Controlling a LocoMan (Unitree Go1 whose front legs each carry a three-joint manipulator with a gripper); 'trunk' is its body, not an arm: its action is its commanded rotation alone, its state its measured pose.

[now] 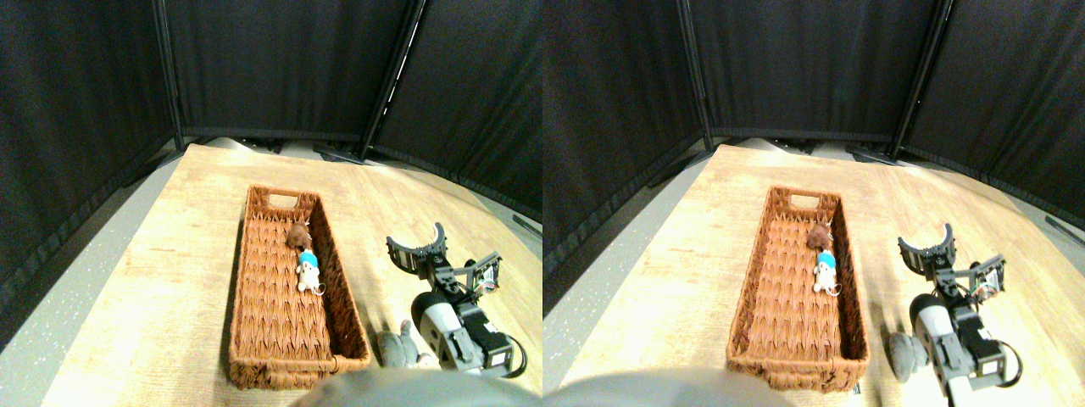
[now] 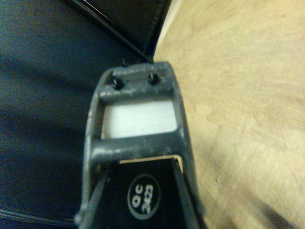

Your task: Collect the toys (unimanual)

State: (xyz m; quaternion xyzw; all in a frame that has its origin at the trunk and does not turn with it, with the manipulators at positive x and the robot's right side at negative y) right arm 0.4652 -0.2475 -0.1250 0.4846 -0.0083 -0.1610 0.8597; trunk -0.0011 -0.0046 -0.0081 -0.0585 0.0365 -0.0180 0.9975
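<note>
1. Wicker basket (image 1: 254, 280) lies lengthwise on the wooden counter (image 1: 169, 280), its near end close to the counter's front.
2. Two toys are inside, against the basket's right wall: a brown toy (image 1: 297, 235) toward the far end, and a white-with-blue toy (image 1: 308, 270) just nearer.
3. A grey toy (image 1: 395, 347) lies on the counter outside the basket's near right corner, beside the arm's base.
4. Right end effector (image 1: 417, 244) hovers right of the basket, jaws spread wide, holding nothing.
5. Bare counter stretches left of the basket and beyond it to the black curtain panels (image 1: 280, 68).
</note>
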